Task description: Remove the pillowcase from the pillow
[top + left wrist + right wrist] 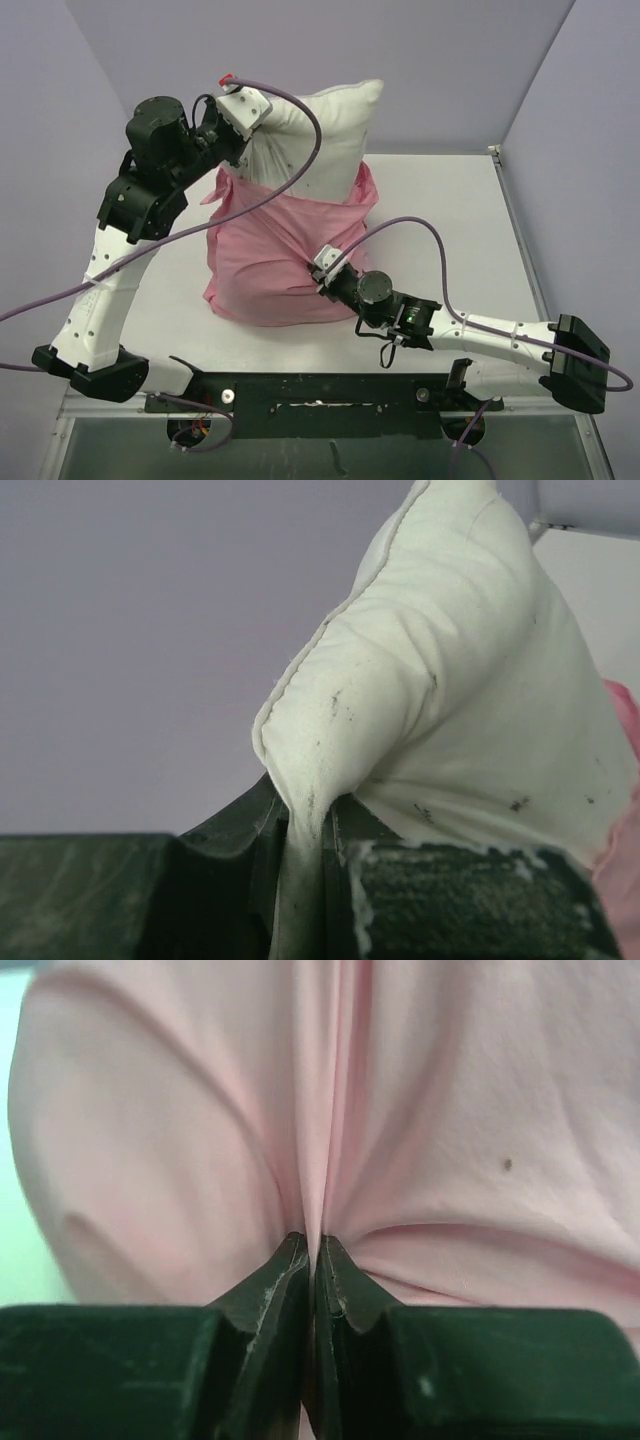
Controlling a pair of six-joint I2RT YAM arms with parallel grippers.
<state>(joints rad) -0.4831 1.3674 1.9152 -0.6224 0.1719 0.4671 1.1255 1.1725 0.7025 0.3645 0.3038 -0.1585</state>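
The off-white pillow [325,135] stands upright at the table's back, its top half bare. The pink pillowcase [275,255] covers its lower half and bunches around its middle. My left gripper [238,135] is shut on the pillow's upper left corner and holds it up; in the left wrist view the gripper [303,825] pinches a fold of the white pillow [450,680]. My right gripper [322,272] is shut on a fold of the pillowcase at its lower right side; in the right wrist view the gripper [311,1250] pinches the pink pillowcase [420,1110].
The white table [450,230] has a raised rim at the right. Lilac walls stand behind and at both sides. Purple cables loop over both arms. A black rail [320,390] runs along the near edge.
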